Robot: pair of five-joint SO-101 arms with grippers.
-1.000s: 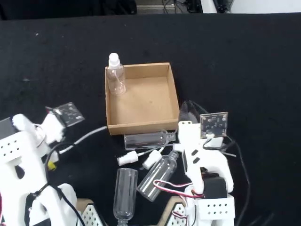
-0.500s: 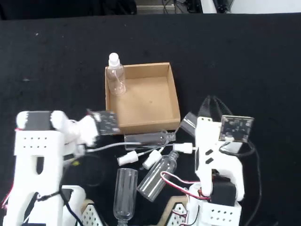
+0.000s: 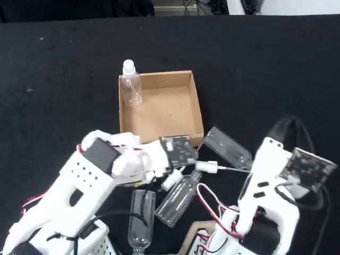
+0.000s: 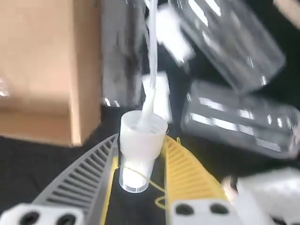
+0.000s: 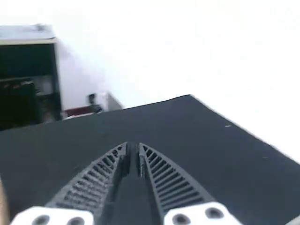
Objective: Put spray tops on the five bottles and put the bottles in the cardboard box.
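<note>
White spray top [image 4: 140, 151] sits clenched in the left hand [image 4: 141, 139] at the cardboard box's [image 3: 197, 106] six o'clock — bare bottles [image 3: 179, 199] lie nearby on the black desk [image 3: 265, 79]. Right hand [image 5: 132, 161] is pressed closed. One capped bottle [image 3: 130, 85] stands at the box's eleven-o'clock corner.

A robotics lab or hobby workbench, by the look — a table [image 3: 276, 69] draped in black cloth, white printed arms [image 3: 74, 186] with bare red-and-white servo wires [image 3: 210, 204], loose cables [image 3: 204, 6] behind it, a plain white wall [image 5: 197, 42] and dark shelving [image 5: 28, 79].
</note>
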